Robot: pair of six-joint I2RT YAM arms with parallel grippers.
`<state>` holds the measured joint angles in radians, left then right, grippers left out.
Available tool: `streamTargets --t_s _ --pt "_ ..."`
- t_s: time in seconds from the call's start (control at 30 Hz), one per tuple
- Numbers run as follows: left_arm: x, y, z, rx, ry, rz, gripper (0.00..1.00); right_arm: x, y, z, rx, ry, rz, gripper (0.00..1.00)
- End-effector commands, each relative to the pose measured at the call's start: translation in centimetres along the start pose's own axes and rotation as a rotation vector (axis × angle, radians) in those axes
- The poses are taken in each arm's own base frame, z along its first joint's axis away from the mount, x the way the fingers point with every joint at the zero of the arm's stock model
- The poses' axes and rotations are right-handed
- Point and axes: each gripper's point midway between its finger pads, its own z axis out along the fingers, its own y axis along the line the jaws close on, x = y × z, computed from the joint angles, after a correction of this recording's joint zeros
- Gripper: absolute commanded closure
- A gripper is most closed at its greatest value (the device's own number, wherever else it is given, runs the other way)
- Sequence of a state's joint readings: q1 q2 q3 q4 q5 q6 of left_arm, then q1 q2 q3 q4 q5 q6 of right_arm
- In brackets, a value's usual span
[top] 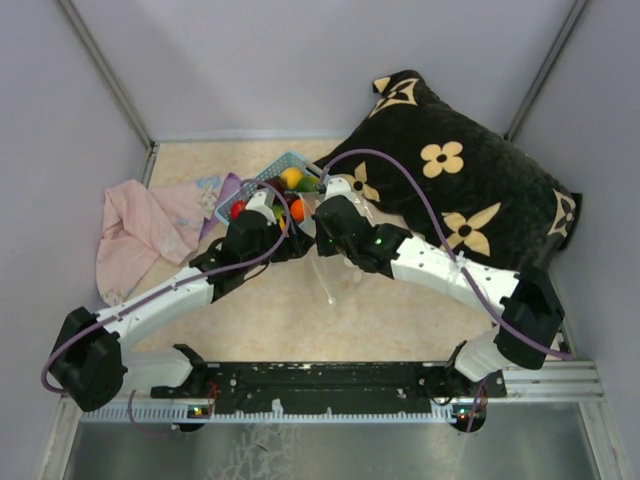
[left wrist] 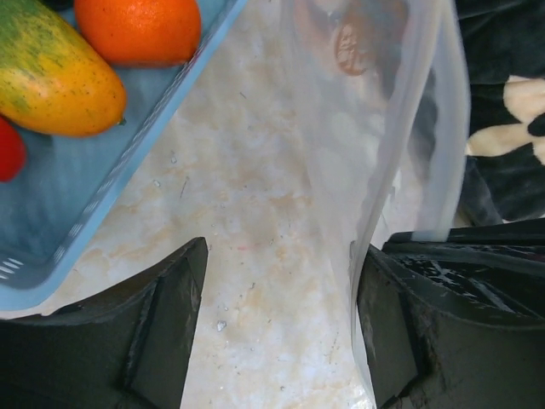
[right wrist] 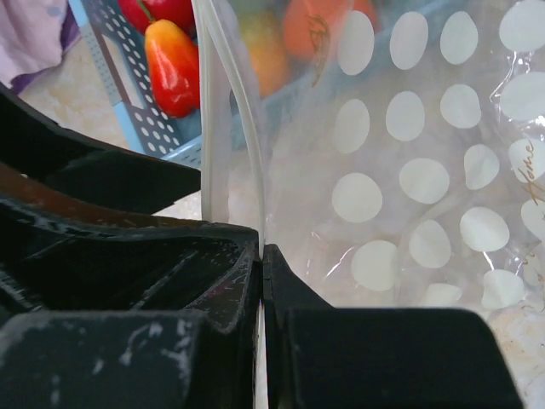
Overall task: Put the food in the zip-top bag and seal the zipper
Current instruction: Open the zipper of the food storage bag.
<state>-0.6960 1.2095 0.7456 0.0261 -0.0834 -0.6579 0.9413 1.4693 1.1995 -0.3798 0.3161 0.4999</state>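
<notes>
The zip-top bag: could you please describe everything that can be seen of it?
The zip-top bag is clear, crinkled plastic printed with rows of white dots. The right gripper is shut on its edge, where the zipper rises from between the fingers, so the bag seems held upright. The light-blue basket shows through it. The left gripper, open, sits beside the hanging sheet, which runs close past it.

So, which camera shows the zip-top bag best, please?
Right wrist: the zip-top bag fills it, dots visible, edge pinched in the right gripper. Left wrist shows a clear strip; top external, a faint sheet.
</notes>
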Motion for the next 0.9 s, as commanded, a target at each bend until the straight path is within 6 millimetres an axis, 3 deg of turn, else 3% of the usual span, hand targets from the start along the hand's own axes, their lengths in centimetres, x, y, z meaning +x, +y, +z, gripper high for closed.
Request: streamTargets --t_s 0.0,0.17,0.33,0.43,0.53,0.67,0.87 --pt "-1.1 -0.1 0.2 -0.014 -0.043 0.018 0.27 -3.7 2.1 -2.0 -0.085 -0.12 0.056 1.0" --pt "-0.8 -0.3 0.4 -0.008 -0.03 0.019 0.35 -4.0 1.8 -2.7 -0.085 -0.135 0.06 1.0" --pt "0.2 -1.7 0.8 0.066 0.017 -0.004 0.46 -4.3 1.1 -2.9 -0.048 -0.144 0.047 1.0" --pt "0.9 -1.7 1.0 0.071 0.046 -0.008 0.63 -4.6 0.2 -3.0 0.005 -0.149 0.035 1.0" --pt "0.1 -2.0 0.5 0.067 0.025 -0.012 0.87 -4.6 -1.2 -3.2 0.081 -0.142 0.009 1.0" --pt "-1.4 -3.0 -0.6 0.082 -0.007 -0.038 1.0 -3.9 -2.0 -3.2 0.113 -0.125 -0.005 1.0" --pt "-2.1 -4.2 -1.4 0.112 -0.004 -0.078 1.0 -3.9 0.7 -3.2 -0.026 -0.11 0.05 0.77"
